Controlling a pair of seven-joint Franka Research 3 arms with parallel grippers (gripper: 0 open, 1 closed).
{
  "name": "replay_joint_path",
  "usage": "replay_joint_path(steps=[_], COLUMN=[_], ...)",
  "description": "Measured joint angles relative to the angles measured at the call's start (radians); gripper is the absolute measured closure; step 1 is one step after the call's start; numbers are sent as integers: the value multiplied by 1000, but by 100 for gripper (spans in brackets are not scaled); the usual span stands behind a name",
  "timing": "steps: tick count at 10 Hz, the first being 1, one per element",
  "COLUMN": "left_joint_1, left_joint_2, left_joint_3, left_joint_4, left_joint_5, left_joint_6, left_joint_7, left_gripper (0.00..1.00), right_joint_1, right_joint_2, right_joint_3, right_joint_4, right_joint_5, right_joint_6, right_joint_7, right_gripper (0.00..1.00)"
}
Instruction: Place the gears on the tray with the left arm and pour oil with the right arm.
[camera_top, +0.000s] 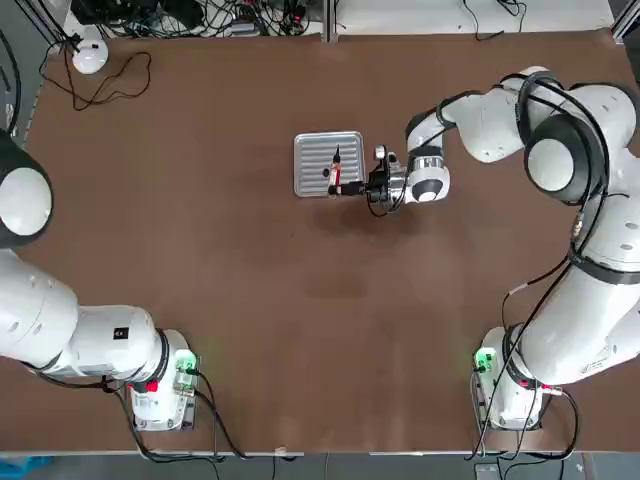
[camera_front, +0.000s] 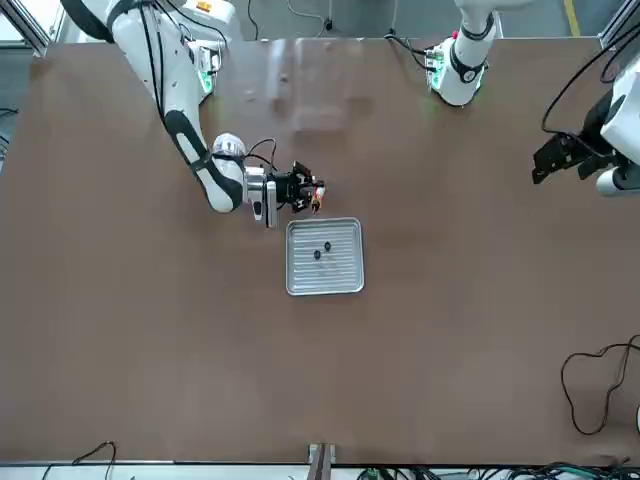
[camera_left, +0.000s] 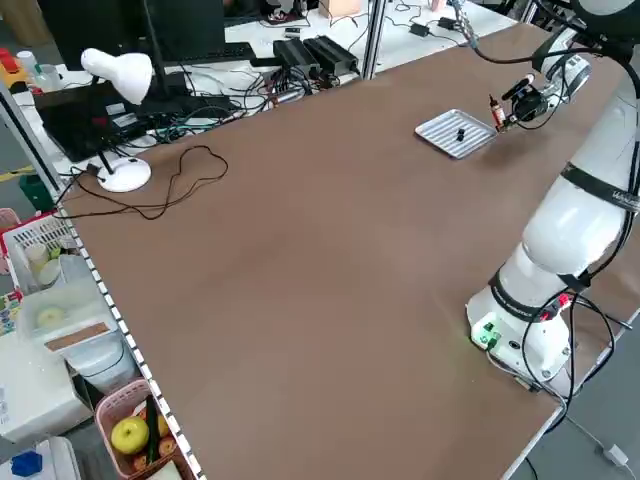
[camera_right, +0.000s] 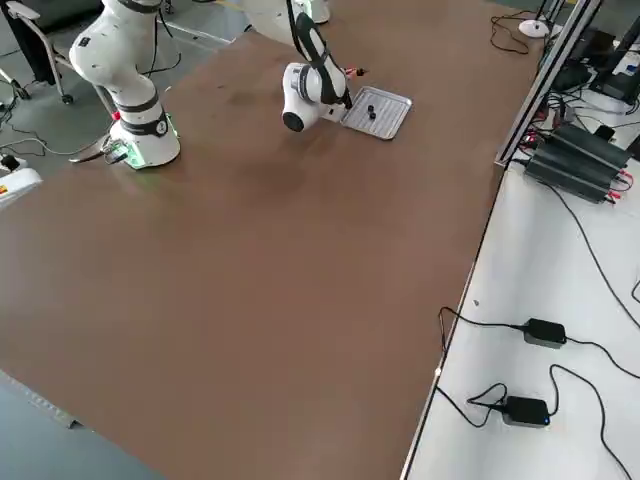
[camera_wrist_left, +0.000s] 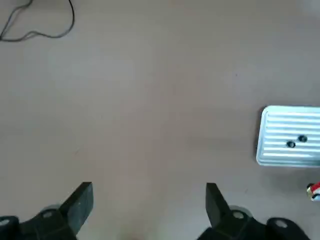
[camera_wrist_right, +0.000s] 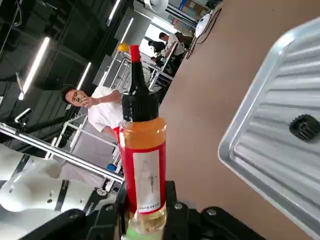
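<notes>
R end effector (camera_top: 352, 187) grips oil bottle (camera_top: 336, 177) sideways at tray (camera_top: 308, 155) edge.

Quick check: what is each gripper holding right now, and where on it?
The right gripper clamps the oil bottle at its base, beside the tray. The left gripper is open and holds nothing.

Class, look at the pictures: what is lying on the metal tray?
Two small dark gears lie close together on the ribbed tray. From overhead, the oil bottle in the right gripper partly covers them.
</notes>
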Motion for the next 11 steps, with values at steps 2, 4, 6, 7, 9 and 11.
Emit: replay_joint_path(steps=[2, 4, 6, 7, 9, 11], left_joint_1=[-31, -117, -63, -31, -15, -7], left_joint_2=[0, -15, -21, -20, -8, 0], left_joint_3=[38, 153, 98, 57, 46, 47], left_joint_4=[-16, -16, -16, -21, -27, -23], left_joint_5=[0, -24, -29, -29, -29, -29], left_joint_6=[17, 18, 16, 16, 17, 18], left_joint_7=[0, 1, 2, 2, 3, 3], left_gripper=[0, 0, 0, 0, 0, 0], right_joint_1=[7, 15, 21, 26, 29, 29], right_joint_2=[0, 0, 1, 3, 14, 25], right_joint_3=[0, 0, 0, 0, 0, 0], right_joint_4=[7, 14, 20, 26, 41, 54], right_joint_5=[0, 0, 0, 0, 1, 1], right_joint_6=[0, 0, 0, 2, 4, 9], right_joint_7=[119, 227, 324, 359, 441, 522], right_gripper=[69, 69, 69, 69, 69, 69])
